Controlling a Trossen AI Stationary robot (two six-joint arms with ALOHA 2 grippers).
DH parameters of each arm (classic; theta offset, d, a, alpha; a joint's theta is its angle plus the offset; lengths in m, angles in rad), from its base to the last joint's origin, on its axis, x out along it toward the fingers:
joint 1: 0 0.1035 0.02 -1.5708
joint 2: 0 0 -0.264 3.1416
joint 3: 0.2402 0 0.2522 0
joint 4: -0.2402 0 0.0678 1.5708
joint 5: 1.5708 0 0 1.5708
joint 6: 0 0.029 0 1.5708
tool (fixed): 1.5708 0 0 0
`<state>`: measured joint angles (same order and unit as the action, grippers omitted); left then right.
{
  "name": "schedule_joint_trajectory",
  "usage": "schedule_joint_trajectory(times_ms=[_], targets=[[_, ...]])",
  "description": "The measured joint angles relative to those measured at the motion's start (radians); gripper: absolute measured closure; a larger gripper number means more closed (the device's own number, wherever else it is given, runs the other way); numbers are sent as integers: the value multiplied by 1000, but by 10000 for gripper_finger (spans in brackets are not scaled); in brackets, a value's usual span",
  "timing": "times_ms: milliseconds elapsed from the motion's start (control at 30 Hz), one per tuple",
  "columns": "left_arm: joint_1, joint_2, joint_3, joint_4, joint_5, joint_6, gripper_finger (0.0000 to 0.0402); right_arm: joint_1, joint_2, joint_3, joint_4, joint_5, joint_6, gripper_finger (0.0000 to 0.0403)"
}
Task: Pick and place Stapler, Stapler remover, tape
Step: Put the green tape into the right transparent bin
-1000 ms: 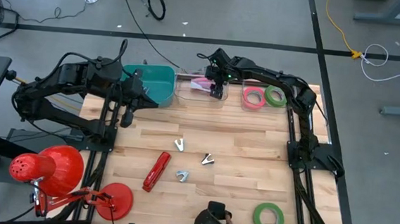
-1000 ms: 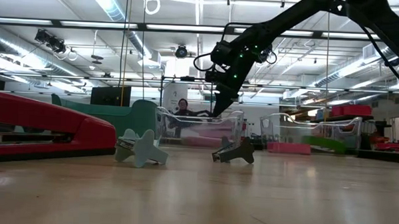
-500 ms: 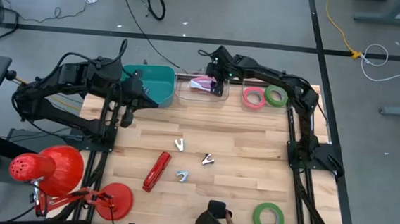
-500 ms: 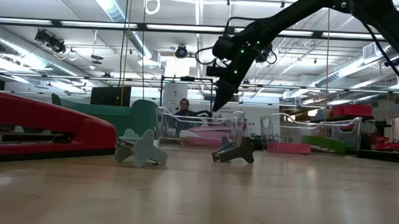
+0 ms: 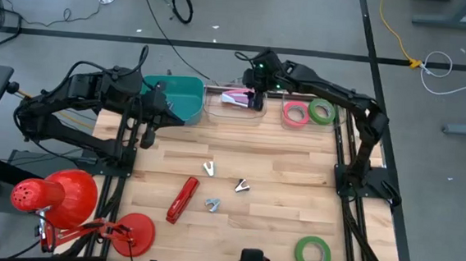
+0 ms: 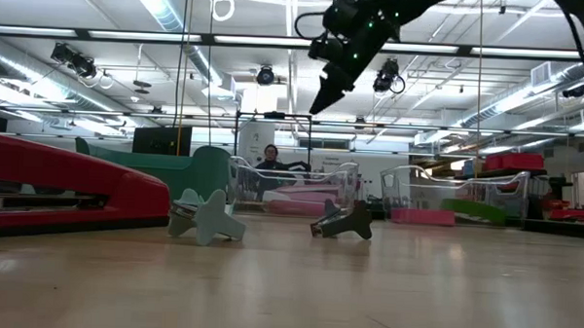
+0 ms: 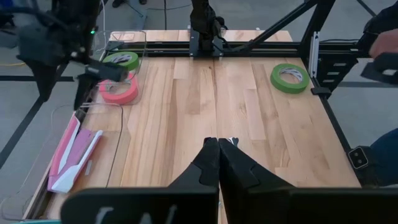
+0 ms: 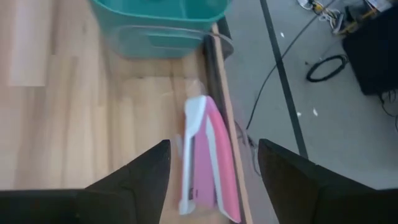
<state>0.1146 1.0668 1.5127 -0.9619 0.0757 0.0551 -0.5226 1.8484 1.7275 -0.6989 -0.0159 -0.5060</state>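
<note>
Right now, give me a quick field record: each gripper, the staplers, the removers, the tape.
right gripper: open, above the clear bin, holding nothing
left gripper: shut, waiting at the table's left edge
pink stapler: in the clear bin
red stapler: on the table
staple removers: three on the table
green tape: loose, near edge

A teal bin (image 5: 176,96) sits at the table's (image 5: 280,163) eleven o'clock edge, with a clear tray (image 5: 233,112) touching it at twelve o'clock and a second clear tray (image 6: 437,193) toward one o'clock. On the table's seven o'clock corner stands a red desk lamp (image 5: 56,196) with its round red base (image 5: 134,231). Black cables (image 5: 182,5) lie on the grey floor beyond twelve o'clock, a yellow one (image 5: 392,30) toward one o'clock.
</note>
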Motion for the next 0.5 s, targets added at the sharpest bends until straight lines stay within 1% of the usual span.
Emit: schedule_joint_trajectory(times_ms=[400,500], targets=[[0,0,0,0,0,0,401,23,-68,0,-76,0,20,163],[0,0,0,0,0,0,401,39,-101,0,-111,-39,17,167]])
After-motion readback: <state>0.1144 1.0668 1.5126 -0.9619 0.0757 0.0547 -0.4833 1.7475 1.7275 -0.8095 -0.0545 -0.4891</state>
